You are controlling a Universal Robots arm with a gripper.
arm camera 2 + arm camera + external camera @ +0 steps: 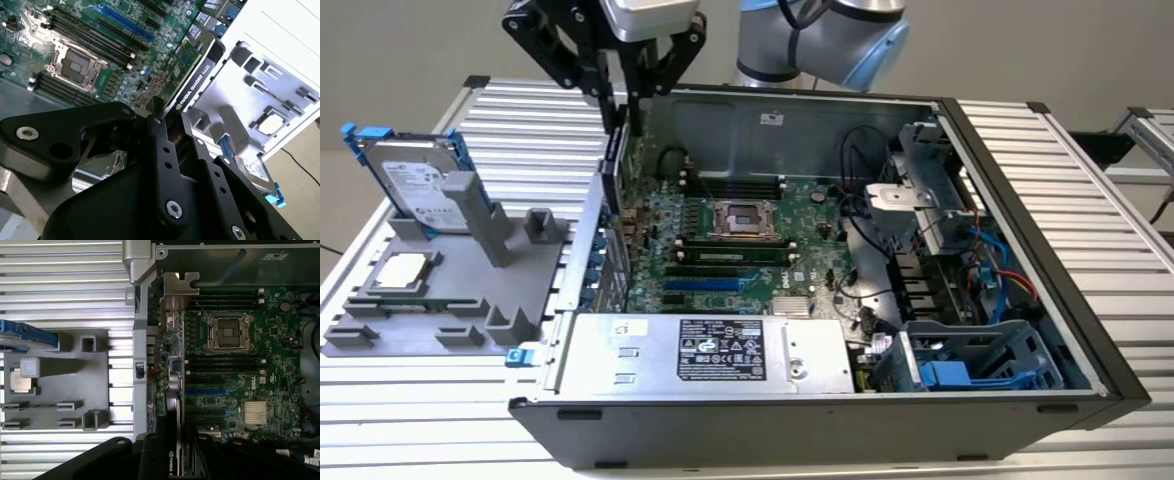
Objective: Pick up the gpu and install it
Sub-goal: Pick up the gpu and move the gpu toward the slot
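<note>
- The hand (157,114) is closed on the graphics card (192,75). Its black fingers pinch the card's two flat faces, which leaves the card's edges free.
- The card hangs on edge from the hand (624,95) just inside the rear wall of the open computer case (1014,150). It is above the motherboard (720,250) and, as far as I can judge, not seated in any slot.
- In the first wrist view the card's metal bracket (177,282) lies close to the rear wall. That is probably so it can meet the openings there.
- The blue slot (707,285) is bare.
- The hard drive (416,185) and the processor chip (403,270) rest in the grey holder (400,340) on the counter (1067,200), beside the case and well apart from the hand.
</note>
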